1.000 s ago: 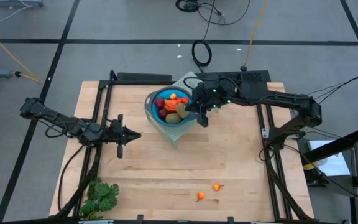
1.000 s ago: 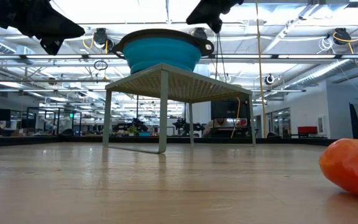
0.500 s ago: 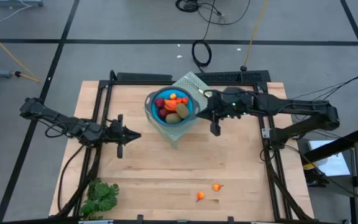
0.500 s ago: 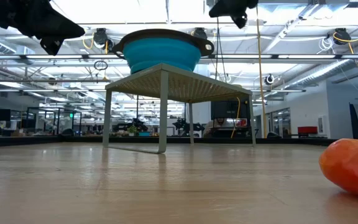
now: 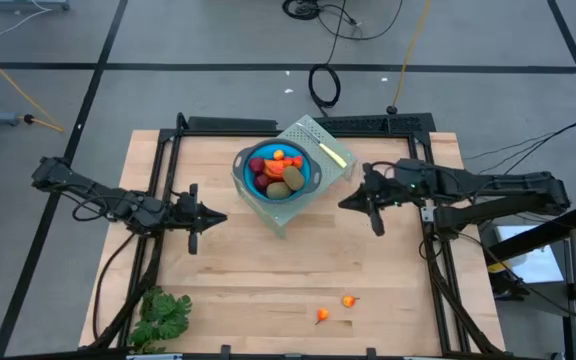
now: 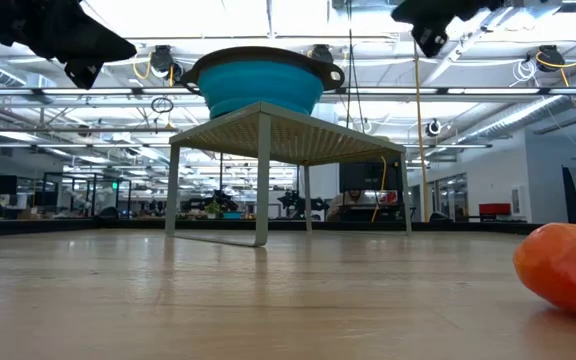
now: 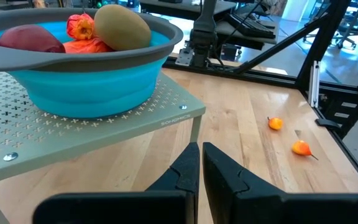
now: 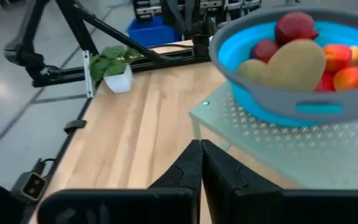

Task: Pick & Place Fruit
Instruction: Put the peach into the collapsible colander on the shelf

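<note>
- Most of the fruit (image 5: 280, 172) already sits in the blue bowl (image 5: 244, 180) on the small stand (image 5: 313, 138).
- Two tiny orange pieces (image 5: 349, 300) are left on the near table — my next job, I judge.
- My right gripper (image 5: 373, 212) hangs right of the stand, fingers together, empty.
- My left gripper (image 5: 205, 217) waits left, pinched closed, empty.

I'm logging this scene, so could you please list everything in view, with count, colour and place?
bowl: one, blue with grey rim, on the rack.
rack: one, pale green perforated, far middle of table.
fruit in bowl: several, dark red, olive-brown, orange-red.
yellow-handled knife: one, on the rack beside the bowl.
small fruits: two, orange-red, near table edge.
leafy bunch: one, green, near left corner.
table: one, light wood.
left claw: shut, left of rack.
right claw: shut, right of rack.
</note>
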`<state>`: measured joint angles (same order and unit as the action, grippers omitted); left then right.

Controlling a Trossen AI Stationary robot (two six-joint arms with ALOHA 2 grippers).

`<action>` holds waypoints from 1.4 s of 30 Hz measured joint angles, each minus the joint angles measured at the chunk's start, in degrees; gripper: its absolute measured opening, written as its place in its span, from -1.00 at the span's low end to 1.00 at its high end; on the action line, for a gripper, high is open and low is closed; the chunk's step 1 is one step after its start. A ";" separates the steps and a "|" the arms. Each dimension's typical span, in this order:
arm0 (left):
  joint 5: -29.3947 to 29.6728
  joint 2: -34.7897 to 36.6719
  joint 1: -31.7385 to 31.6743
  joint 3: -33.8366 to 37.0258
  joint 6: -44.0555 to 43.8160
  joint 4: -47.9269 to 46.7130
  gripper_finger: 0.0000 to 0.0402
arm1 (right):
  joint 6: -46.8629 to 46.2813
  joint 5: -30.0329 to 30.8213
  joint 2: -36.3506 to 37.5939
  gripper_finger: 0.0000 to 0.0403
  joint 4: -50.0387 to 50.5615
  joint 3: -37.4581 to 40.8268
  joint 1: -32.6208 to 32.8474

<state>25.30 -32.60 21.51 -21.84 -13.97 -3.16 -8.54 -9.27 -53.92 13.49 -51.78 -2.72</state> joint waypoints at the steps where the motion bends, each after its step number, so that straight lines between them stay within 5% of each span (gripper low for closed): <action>1: 0.01 0.00 0.00 0.00 0.00 0.04 -0.90 | -0.61 -0.08 1.23 -1.00 -0.50 1.34 0.25; 10: 0.20 -0.01 0.00 0.01 -0.28 0.00 -0.90 | -1.72 -1.52 9.37 -1.00 -5.53 11.29 3.73; 29: 0.24 0.00 0.00 0.02 -4.20 -0.02 -0.90 | -1.30 -1.41 17.53 -1.00 -6.89 19.99 8.32; 42: 0.26 -0.02 -0.01 0.00 -5.27 -0.02 -0.91 | 3.52 -4.10 13.59 -1.00 -22.34 23.40 16.89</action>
<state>25.56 -32.62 21.50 -21.84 -19.24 -3.18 -5.02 -13.37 -40.33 -8.85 -28.38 14.16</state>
